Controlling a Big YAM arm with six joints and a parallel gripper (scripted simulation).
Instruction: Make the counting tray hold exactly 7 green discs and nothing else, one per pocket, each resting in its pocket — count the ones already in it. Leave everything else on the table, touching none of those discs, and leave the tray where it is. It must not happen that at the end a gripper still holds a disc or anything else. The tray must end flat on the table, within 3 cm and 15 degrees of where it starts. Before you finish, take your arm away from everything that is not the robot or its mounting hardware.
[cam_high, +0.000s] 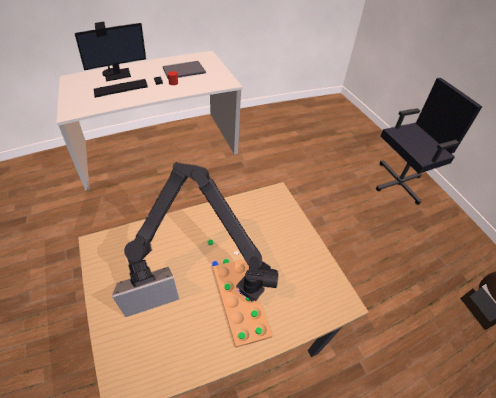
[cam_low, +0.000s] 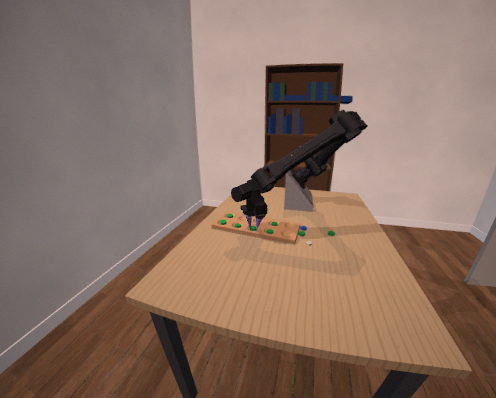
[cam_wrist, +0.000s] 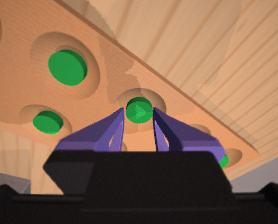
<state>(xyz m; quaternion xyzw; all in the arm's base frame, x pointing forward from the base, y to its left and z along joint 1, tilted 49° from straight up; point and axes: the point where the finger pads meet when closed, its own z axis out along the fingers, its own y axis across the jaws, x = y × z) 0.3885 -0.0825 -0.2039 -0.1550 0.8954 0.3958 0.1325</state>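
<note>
1. Gripper (cam_wrist: 138, 114) was over the counting tray (cam_high: 234, 327), purple fingertips pointing down either side of one green disc (cam_wrist: 139, 110).
2. Fingers stood slightly parted, a sliver of gap visible on each side of that disc in the wrist view; released, nothing gripped.
3. That disc sat in a pocket on the tray's outer row, near the long edge.
4. Wrist view showed two more green discs seated in pockets to the left: upper one (cam_wrist: 67, 67), lower one (cam_wrist: 48, 122). Another green one was partly hidden behind the right finger.
5. Top view: four green discs were plainly visible in pockets; the gripper body covered the middle pockets, so no full count from that angle.
6. Several pockets at the arm end of the tray showed no disc.
7. Tray lay flat on the wooden table (cam_high: 150, 360).
8. Off-tray: green disc (cam_high: 210, 242) well apart from the tray, another green one (cam_high: 226, 261) and a blue disc (cam_high: 215, 262) just beside the tray's end, small white piece (cam_low: 308, 243) nearby.
</note>
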